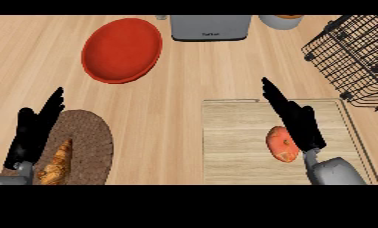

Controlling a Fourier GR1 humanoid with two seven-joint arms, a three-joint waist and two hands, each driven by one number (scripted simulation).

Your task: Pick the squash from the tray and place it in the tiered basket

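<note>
Head view: squash [282,143] on tray [236,142], long axis running near-to-far; right hand [295,117] beside it, fingers straight.

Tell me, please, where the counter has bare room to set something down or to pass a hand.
Bare wood runs down the middle, between the red plate and the wire basket, and between the brown mat and the wooden tray. The tray's left half is free too. It is crowded on its right, where the right hand hangs over the squash, and by the left hand.
</note>
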